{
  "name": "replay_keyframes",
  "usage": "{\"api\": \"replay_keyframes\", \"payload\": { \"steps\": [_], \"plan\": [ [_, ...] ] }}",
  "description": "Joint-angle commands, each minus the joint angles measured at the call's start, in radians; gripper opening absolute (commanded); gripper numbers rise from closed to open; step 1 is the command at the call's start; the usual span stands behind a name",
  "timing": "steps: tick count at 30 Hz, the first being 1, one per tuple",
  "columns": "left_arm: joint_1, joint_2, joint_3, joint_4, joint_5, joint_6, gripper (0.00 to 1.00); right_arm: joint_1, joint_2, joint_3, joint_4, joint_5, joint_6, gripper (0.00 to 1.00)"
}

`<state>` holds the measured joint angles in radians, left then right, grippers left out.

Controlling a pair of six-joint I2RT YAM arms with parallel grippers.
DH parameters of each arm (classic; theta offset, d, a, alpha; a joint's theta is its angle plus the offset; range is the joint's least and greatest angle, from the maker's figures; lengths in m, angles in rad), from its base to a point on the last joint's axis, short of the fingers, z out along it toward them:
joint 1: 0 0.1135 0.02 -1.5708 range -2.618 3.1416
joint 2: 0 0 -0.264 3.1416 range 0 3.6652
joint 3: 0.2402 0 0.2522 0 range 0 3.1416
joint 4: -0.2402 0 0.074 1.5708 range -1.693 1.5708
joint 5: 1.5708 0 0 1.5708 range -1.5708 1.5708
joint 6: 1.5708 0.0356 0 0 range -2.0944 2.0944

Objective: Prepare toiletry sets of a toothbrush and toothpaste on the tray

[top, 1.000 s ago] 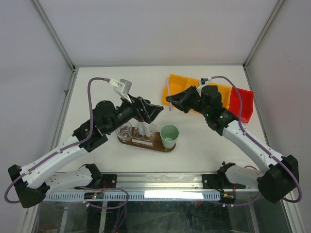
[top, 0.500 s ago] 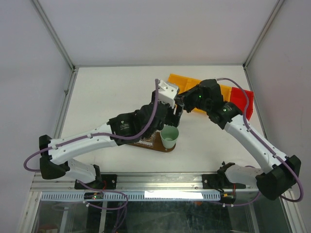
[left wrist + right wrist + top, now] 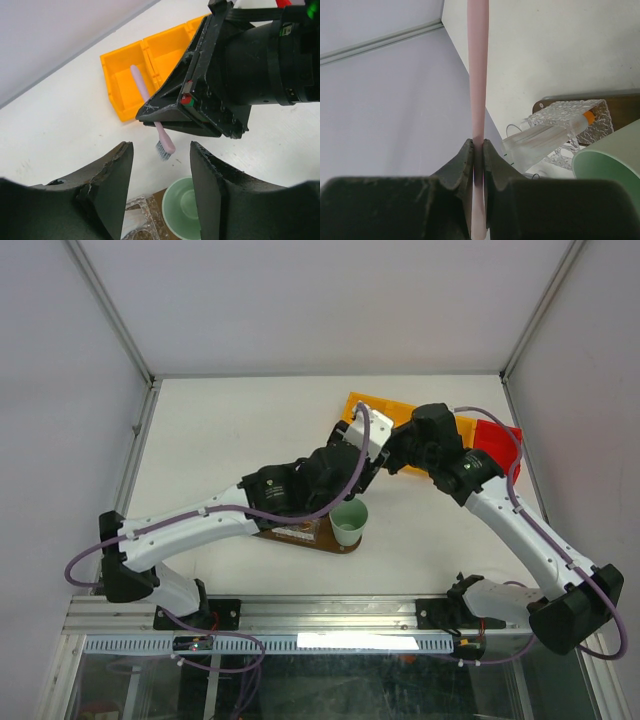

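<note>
In the right wrist view my right gripper (image 3: 477, 145) is shut on a thin pink toothbrush (image 3: 479, 70). The left wrist view shows the same toothbrush (image 3: 142, 90) hanging bristles down from the right gripper (image 3: 165, 112). My left gripper (image 3: 161, 150) is open, its fingers (image 3: 107, 185) still short of the bristle head. From above, the left gripper (image 3: 368, 472) meets the right gripper (image 3: 388, 452) just beyond the brown tray (image 3: 325, 543). A white toothpaste tube (image 3: 545, 137) leans in a clear glass (image 3: 570, 125) on the tray (image 3: 620, 102).
A mint-green cup (image 3: 349, 520) stands at the tray's right end, below the toothbrush (image 3: 187, 210). A yellow compartmented bin (image 3: 375, 408) and a red bin (image 3: 497, 448) sit behind the grippers. The left arm (image 3: 240, 510) lies across the tray and hides most of it.
My left arm has swung right, from over the tray to the right gripper, and its jaws have narrowed. The right gripper has shifted slightly right, still holding the toothbrush.
</note>
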<state>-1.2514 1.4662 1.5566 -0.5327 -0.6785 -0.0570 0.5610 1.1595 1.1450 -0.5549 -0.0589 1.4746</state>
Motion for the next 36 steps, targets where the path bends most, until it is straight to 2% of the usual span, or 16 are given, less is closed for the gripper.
{"api": "replay_keyframes", "payload": {
  "steps": [1, 4, 9, 13, 22, 28, 32, 34, 36],
  "plan": [
    [-0.02, 0.07, 0.066, -0.031, -0.057, 0.075, 0.49, 0.002, -0.026, 0.034, 0.016, 0.036, 0.039, 0.0],
    [-0.023, 0.097, 0.084, -0.038, -0.071, 0.087, 0.44, 0.001, -0.026, 0.021, 0.027, 0.027, 0.056, 0.0],
    [-0.023, 0.112, 0.07, -0.037, -0.086, 0.08, 0.41, 0.002, -0.023, 0.01, 0.042, 0.015, 0.066, 0.0],
    [-0.022, 0.132, 0.087, -0.036, -0.112, 0.083, 0.33, 0.001, -0.025, -0.001, 0.05, 0.004, 0.073, 0.0],
    [-0.023, 0.132, 0.098, -0.012, -0.13, 0.098, 0.34, 0.001, -0.031, 0.005, 0.046, 0.016, 0.075, 0.0],
    [-0.023, 0.134, 0.111, -0.01, -0.116, 0.111, 0.27, 0.001, -0.034, 0.003, 0.051, 0.007, 0.08, 0.0],
    [-0.025, 0.144, 0.11, -0.012, -0.116, 0.115, 0.17, 0.001, -0.037, 0.004, 0.059, -0.001, 0.085, 0.0],
    [-0.027, 0.147, 0.111, -0.013, -0.116, 0.117, 0.18, 0.001, -0.04, 0.004, 0.063, 0.002, 0.088, 0.0],
    [-0.028, 0.147, 0.112, -0.012, -0.117, 0.117, 0.25, 0.001, -0.041, 0.004, 0.067, 0.005, 0.09, 0.0]
  ]
}}
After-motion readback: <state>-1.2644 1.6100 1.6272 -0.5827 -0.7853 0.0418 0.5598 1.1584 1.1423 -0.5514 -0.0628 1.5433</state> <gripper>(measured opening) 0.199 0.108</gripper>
